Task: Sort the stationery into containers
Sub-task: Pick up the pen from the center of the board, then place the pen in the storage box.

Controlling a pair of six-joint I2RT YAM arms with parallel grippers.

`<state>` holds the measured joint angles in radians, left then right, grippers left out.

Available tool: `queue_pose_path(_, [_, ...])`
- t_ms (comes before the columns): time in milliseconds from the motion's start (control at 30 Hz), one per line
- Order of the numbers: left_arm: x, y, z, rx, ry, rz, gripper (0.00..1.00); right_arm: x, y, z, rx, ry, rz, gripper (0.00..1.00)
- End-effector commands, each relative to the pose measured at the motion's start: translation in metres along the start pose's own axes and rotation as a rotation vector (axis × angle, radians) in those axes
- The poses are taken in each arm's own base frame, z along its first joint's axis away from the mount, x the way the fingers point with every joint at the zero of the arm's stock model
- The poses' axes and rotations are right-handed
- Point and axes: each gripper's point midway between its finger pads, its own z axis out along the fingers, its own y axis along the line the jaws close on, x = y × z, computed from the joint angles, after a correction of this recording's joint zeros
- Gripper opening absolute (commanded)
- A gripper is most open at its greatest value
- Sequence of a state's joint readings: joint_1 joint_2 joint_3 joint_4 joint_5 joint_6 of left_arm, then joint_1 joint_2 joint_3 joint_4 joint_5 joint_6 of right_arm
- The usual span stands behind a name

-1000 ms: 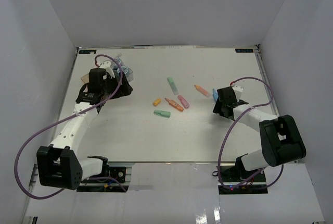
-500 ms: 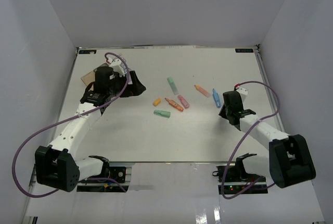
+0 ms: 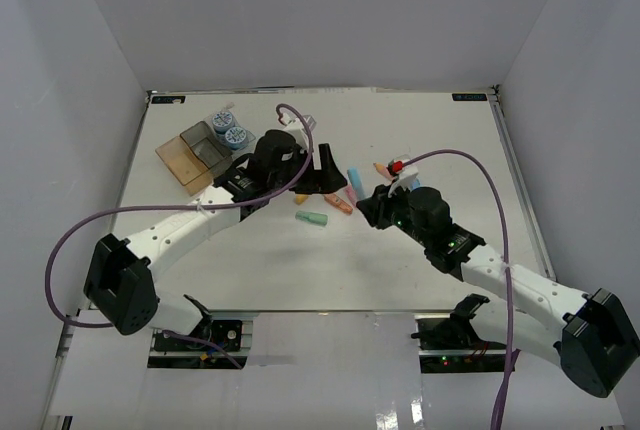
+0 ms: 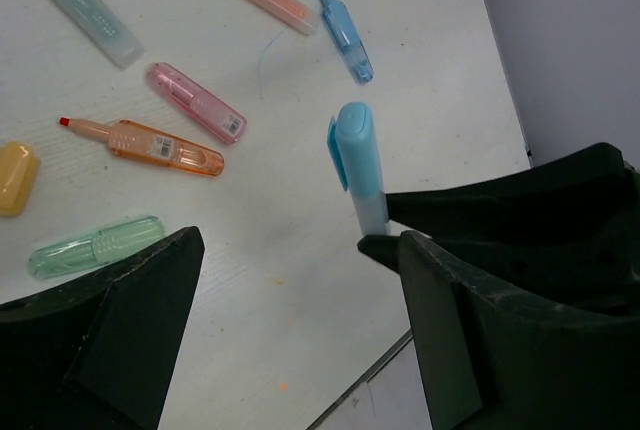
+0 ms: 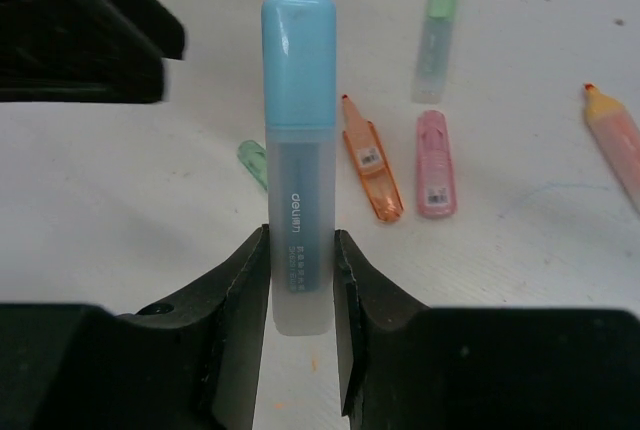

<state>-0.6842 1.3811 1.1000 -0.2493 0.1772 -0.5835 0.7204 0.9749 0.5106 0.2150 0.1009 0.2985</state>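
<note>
The right gripper holds a pale-blue capped highlighter by its clear barrel, jaws tight. The cap points away, toward the left gripper, whose jaws gape wide just beside it above the table. The left arm is nearer the translucent plastic bins.

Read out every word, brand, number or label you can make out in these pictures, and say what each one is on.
"deli": on the barrel of the blue highlighter held in the right gripper. The finer print under it is too small to read.
Barcode stickers on the orange highlighter and the pink highlighter: too small to read.
Print on the green highlighter: blurred.
Corner tags at the table's far edge: unreadable.
</note>
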Motion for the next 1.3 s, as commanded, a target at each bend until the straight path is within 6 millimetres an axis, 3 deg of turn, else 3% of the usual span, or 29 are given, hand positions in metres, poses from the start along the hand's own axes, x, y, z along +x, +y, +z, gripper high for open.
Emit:
queue_pose_path(0, [-0.03,-0.025,0.003,0.016,-0.112,-0.03,0.89,-0.041,0.041,0.004,-0.164,-0.135,-0.067,0.16])
queue_pose_path(200, [-0.033,-0.035,0.013,0.015,-0.132,-0.046,0.81,-0.049,0.054,0.006,-0.201,-0.168,-0.075,0.17])
queue_pose_path(367, [-0.03,-0.035,0.02,0.015,-0.121,-0.063,0.67,-0.051,0.056,0.009,-0.196,-0.177,-0.083,0.19])
queue_pose_path(567, [-0.026,-0.03,0.02,-0.002,-0.118,-0.067,0.35,-0.051,0.058,0.012,-0.197,-0.178,-0.086,0.2])
queue_pose_path(600, [-0.027,-0.028,0.02,-0.015,-0.124,-0.068,0.25,-0.05,0.058,0.013,-0.197,-0.177,-0.087,0.21])
queue_pose_path(700, [-0.03,-0.023,0.017,-0.047,-0.145,-0.062,0.15,-0.048,0.058,0.014,-0.196,-0.172,-0.087,0.31])
queue_pose_path(800, [-0.035,-0.012,0.013,-0.105,-0.17,-0.046,0.11,-0.045,0.054,0.015,-0.177,-0.163,-0.087,0.49])
queue_pose_path(833, [-0.037,-0.007,0.011,-0.123,-0.181,-0.042,0.1,-0.045,0.052,0.015,-0.169,-0.161,-0.087,0.62])
queue_pose_path(900, [-0.045,0.015,0.005,-0.186,-0.198,-0.047,0.1,-0.038,0.047,0.015,-0.151,-0.137,-0.092,0.78])
queue_pose_path(933, [-0.055,0.038,-0.003,-0.23,-0.219,-0.074,0.1,-0.036,0.044,0.015,-0.133,-0.131,-0.096,0.93])
queue_pose_path(967, [-0.06,0.053,-0.008,-0.257,-0.227,-0.093,0.1,-0.033,0.041,0.014,-0.12,-0.123,-0.106,0.99])
queue_pose_path(1000, [-0.064,0.069,-0.015,-0.281,-0.232,-0.109,0.1,-0.029,0.036,0.012,-0.099,-0.103,-0.113,0.9])
queue_pose_path(1033, [-0.08,0.098,-0.031,-0.328,-0.272,-0.141,0.11,-0.027,0.032,0.012,-0.082,-0.097,-0.119,0.9])
queue_pose_path(1133, [-0.095,0.15,-0.059,-0.451,-0.3,-0.156,0.13,-0.023,0.021,0.006,-0.036,-0.084,-0.149,0.9])
queue_pose_path(1167, [-0.11,0.178,-0.076,-0.508,-0.334,-0.187,0.13,-0.02,0.017,0.004,-0.02,-0.078,-0.155,0.9])
queue_pose_path(1233, [-0.118,0.206,-0.091,-0.558,-0.339,-0.212,0.14,-0.018,0.013,0.001,-0.006,-0.078,-0.162,0.9])
queue_pose_path(1267, [-0.126,0.232,-0.107,-0.602,-0.36,-0.241,0.14,-0.017,0.011,0.0,0.004,-0.077,-0.166,0.9])
